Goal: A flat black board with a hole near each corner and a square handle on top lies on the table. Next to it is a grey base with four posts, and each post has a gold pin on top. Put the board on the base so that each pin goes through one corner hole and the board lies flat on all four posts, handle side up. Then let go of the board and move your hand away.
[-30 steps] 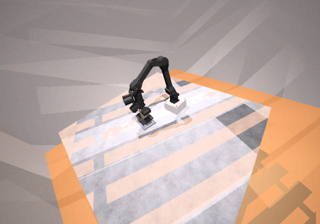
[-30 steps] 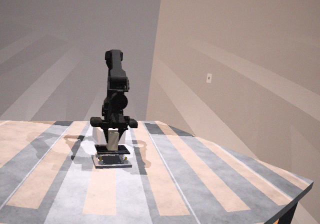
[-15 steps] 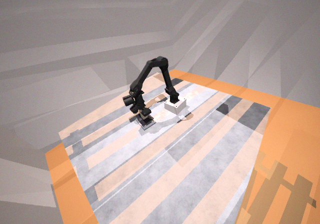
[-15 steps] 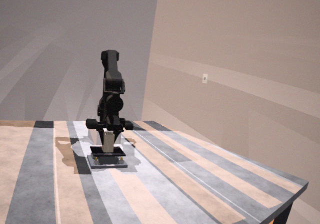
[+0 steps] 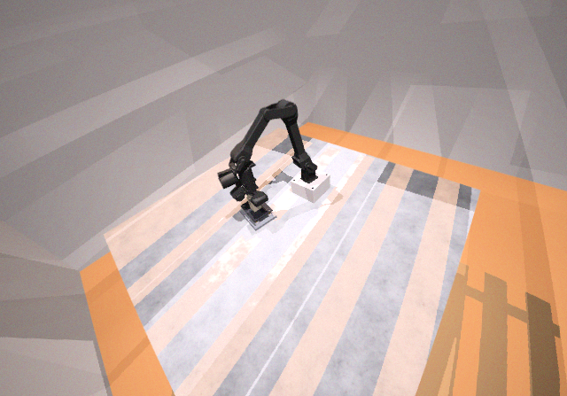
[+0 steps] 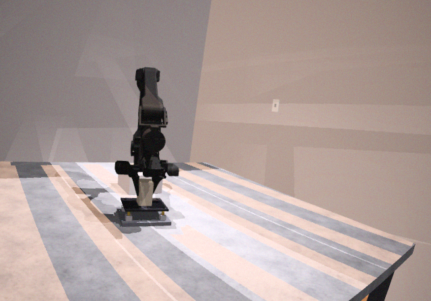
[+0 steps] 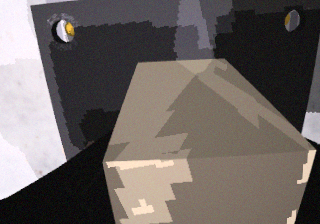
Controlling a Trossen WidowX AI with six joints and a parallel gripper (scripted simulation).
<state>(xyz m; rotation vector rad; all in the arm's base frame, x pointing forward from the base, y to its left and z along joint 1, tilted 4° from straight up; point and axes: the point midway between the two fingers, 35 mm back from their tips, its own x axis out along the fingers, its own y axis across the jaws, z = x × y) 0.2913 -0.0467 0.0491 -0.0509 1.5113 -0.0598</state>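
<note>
The black parallel-jaw gripper (image 5: 257, 203) (image 6: 145, 190) clasped the beige square handle (image 5: 256, 206) (image 6: 145, 193) (image 7: 210, 114), holding the flat black board (image 5: 259, 215) (image 6: 159, 205) (image 7: 100, 59) above the gold pins (image 6: 162, 213) (image 7: 70, 29) for lowering.

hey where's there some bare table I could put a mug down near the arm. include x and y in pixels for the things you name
The striped tabletop (image 5: 347, 263) (image 6: 278, 242) looks bare from the grey base (image 5: 257, 228) (image 6: 146, 223) toward its near edge, and right of the white block (image 5: 311, 192) (image 6: 124, 183) in the top view. It's crowded between block and base, beneath the arm, and around the black board (image 5: 270, 210) (image 6: 160, 207) (image 7: 90, 74).

Striped in pale peach and blue-grey across the table (image 5: 347, 263) (image 6: 222, 228); directly on top, a grey base (image 5: 257, 227) (image 6: 146, 223) and a white block (image 5: 304, 191) (image 6: 124, 183).
</note>
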